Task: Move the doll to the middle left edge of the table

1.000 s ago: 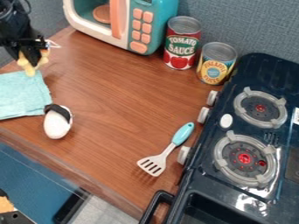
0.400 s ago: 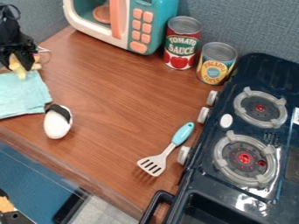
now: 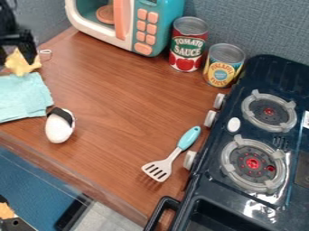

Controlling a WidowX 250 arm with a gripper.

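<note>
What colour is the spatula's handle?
Light blue spatula handle, seen best in the camera view.

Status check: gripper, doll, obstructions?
Gripper upper left, at yellow doll. Doll at far edge of blue cloth. Nothing else seen in the way.

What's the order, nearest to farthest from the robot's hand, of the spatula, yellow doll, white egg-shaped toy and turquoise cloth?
From the hand:
1. Yellow doll, right at it
2. Turquoise cloth, just below the doll
3. White egg-shaped toy, by the cloth's lower right corner
4. Spatula, lower middle, beside the stove
</note>
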